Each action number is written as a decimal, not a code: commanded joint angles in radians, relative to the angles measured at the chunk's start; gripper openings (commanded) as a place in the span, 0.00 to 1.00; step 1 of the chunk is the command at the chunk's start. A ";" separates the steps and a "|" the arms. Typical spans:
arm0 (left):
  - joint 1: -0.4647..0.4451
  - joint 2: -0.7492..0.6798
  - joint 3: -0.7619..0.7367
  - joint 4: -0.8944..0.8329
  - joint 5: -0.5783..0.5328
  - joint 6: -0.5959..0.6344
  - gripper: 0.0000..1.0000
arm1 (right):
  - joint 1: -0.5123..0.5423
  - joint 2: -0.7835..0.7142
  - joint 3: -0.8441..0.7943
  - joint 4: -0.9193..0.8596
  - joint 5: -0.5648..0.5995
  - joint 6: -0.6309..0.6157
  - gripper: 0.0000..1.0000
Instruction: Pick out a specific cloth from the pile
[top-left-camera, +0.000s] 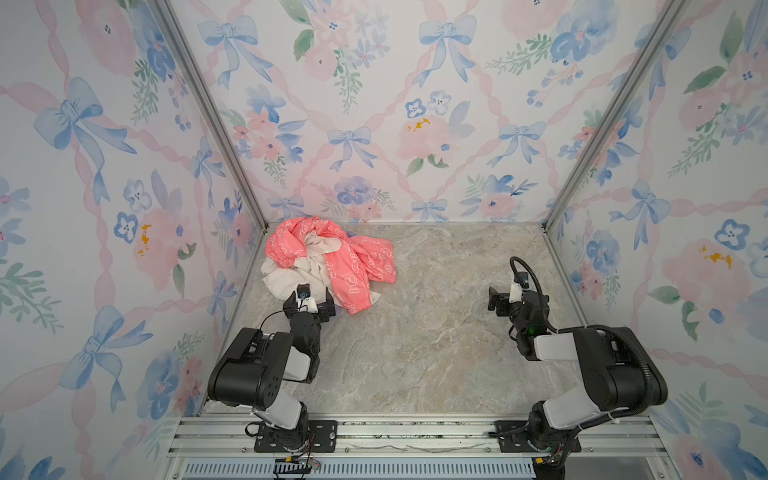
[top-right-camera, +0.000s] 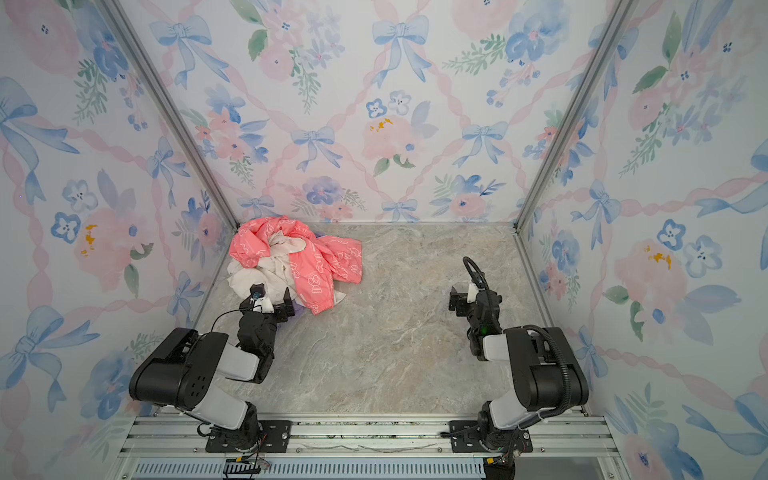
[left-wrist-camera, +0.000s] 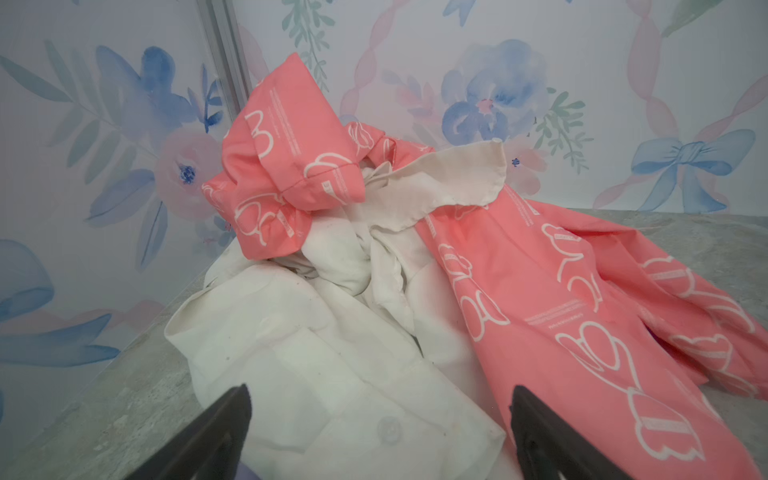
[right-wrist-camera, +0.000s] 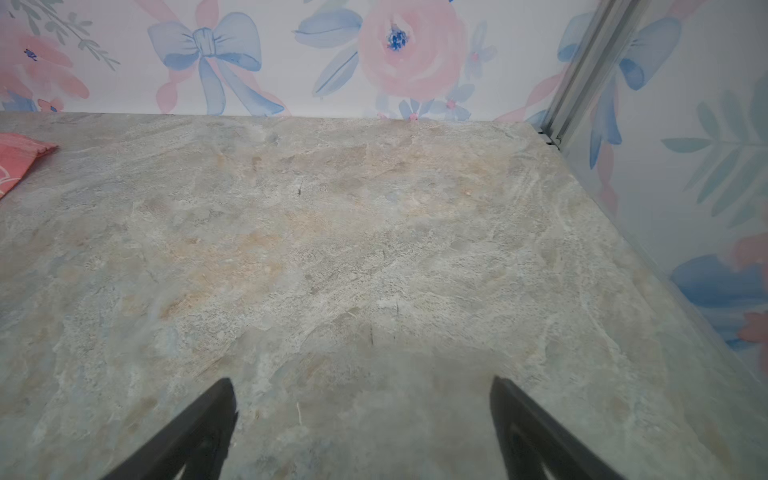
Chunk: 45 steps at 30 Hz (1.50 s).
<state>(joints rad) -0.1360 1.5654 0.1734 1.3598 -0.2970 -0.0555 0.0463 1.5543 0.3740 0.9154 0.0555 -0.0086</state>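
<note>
We judge the pick not started — left tool (left-wrist-camera: 380, 392) and right tool (right-wrist-camera: 361, 381) stand wide, empty, and the cloth (left-wrist-camera: 249, 473) shows only a sliver under the pile (top-left-camera: 332, 257).

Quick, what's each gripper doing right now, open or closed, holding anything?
Left gripper: open, holding nothing, by the white shirt.
Right gripper: open, holding nothing, above the table.

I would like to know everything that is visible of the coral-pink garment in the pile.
The coral-pink garment is thin, smooth-looking fabric printed with white outline shapes and small white text. It lies crumpled in the far left corner of the table, draped over and tangled with the cream-white shirt. One gathered cuff points toward the robot.
</note>
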 joint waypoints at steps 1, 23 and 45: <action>0.004 -0.010 0.015 -0.003 0.022 0.001 0.98 | -0.006 -0.007 0.018 -0.010 -0.010 -0.002 0.97; 0.006 -0.010 0.016 -0.004 0.022 0.000 0.98 | -0.005 -0.006 0.018 -0.010 -0.011 -0.002 0.97; -0.071 -0.462 0.193 -0.597 -0.216 -0.086 0.98 | 0.019 -0.322 0.187 -0.475 -0.052 -0.034 0.97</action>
<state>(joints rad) -0.1978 1.1687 0.3054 0.9836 -0.4381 -0.0811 0.0502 1.3151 0.4885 0.6128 0.0181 -0.0242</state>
